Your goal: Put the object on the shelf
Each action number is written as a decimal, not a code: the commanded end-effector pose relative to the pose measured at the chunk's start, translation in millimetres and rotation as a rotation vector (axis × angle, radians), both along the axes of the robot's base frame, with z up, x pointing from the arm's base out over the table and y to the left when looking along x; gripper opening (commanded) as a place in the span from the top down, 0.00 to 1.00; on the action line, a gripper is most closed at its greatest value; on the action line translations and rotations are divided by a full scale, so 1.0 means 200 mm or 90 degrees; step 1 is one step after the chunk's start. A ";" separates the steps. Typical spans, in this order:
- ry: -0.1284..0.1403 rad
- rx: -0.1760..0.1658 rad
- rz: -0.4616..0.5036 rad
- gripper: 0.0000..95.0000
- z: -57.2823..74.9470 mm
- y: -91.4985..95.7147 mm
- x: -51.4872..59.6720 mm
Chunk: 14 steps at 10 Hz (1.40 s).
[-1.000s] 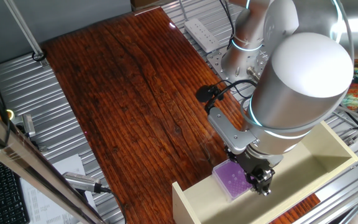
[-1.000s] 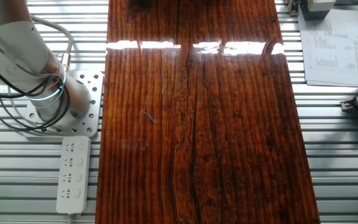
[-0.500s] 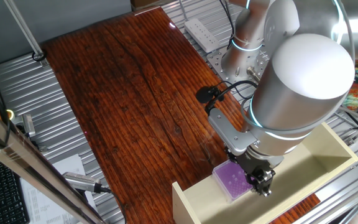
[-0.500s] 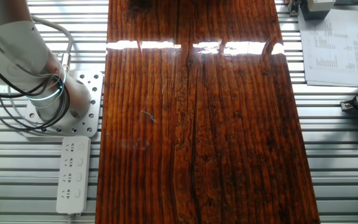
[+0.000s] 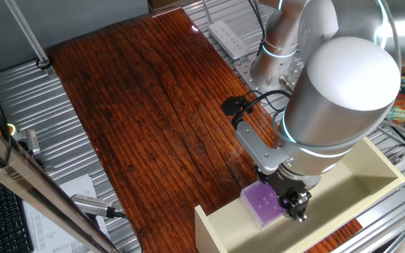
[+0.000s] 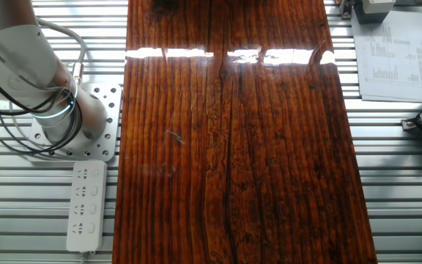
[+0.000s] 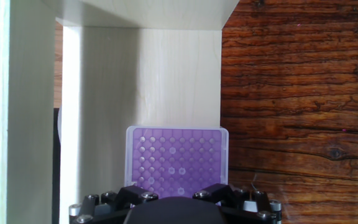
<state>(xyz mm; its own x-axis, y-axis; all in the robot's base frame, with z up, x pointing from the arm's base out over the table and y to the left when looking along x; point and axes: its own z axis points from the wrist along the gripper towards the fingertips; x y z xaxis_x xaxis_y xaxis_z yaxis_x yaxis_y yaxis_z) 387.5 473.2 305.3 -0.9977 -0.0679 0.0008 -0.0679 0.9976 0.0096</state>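
The purple box (image 5: 261, 202), flat and translucent with pale dots, sits inside the left end of the cream shelf (image 5: 371, 165). In the hand view the purple box (image 7: 176, 158) lies against the shelf's pale inner panel (image 7: 104, 93). My gripper (image 5: 295, 205) is at the box's right end. In the hand view my gripper (image 7: 174, 194) has one black finger on each side of the box's near end, and the jaws look closed on it. The other fixed view shows neither box, shelf nor gripper.
The dark wooden table top (image 5: 146, 105) stretches left of the shelf. A white power strip (image 6: 86, 205) and the arm's base (image 6: 57, 117) stand beside the table. Papers (image 6: 390, 55) and metal tools (image 5: 93, 205) lie on the ribbed metal surround.
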 end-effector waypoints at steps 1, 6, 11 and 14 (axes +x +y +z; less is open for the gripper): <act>0.001 0.000 0.000 0.60 0.00 0.00 0.00; 0.001 0.003 -0.004 0.60 0.00 0.01 0.00; 0.003 0.002 0.002 0.40 0.00 0.01 0.00; 0.003 0.002 0.004 0.20 0.00 0.01 0.01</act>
<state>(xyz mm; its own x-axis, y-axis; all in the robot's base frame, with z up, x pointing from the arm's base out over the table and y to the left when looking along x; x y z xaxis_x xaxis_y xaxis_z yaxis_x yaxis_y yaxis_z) 388.6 474.9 305.0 -0.9972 -0.0751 0.0047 -0.0750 0.9971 0.0125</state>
